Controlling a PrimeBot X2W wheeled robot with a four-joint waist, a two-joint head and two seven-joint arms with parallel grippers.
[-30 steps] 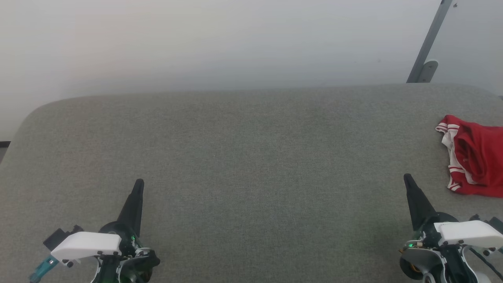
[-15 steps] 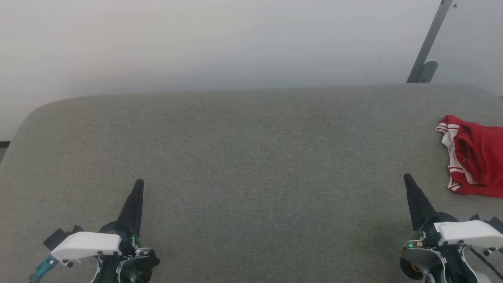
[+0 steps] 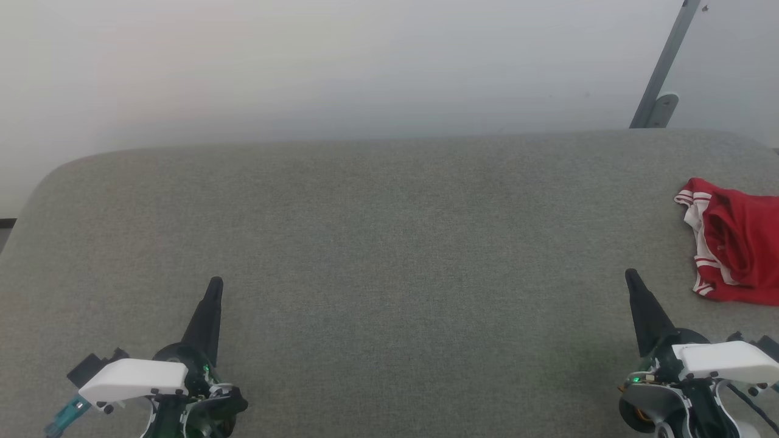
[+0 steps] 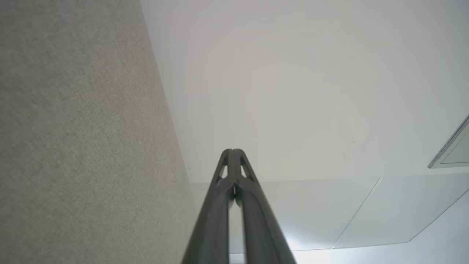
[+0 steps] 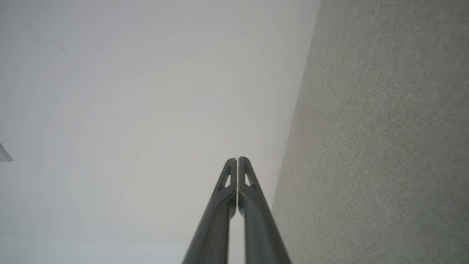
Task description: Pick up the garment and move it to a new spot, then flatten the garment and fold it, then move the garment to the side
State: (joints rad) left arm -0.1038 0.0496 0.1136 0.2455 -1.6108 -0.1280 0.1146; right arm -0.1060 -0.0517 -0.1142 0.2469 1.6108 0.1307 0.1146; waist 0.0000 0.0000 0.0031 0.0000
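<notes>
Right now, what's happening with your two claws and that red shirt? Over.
Left gripper shut, empty. Right gripper shut, empty. Garment crumpled at far right, untouched. Only bare grey surface between it and right gripper.

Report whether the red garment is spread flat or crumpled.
Crumpled: the garment lies in a bunched heap with uneven folds on the grey surface.

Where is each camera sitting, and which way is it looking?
Head view: on the robot's head, facing forward and down at the grey padded surface and wall; left gripper and right gripper at the bottom corners, red garment at the right edge.
Left wrist view: on the left wrist, looking along its shut fingers; padded surface on that view's left.
Right wrist view: on the right wrist, looking along its shut fingers; padded surface on that view's right.
Shared: both wrist views show that surface and the pale wall.
</notes>
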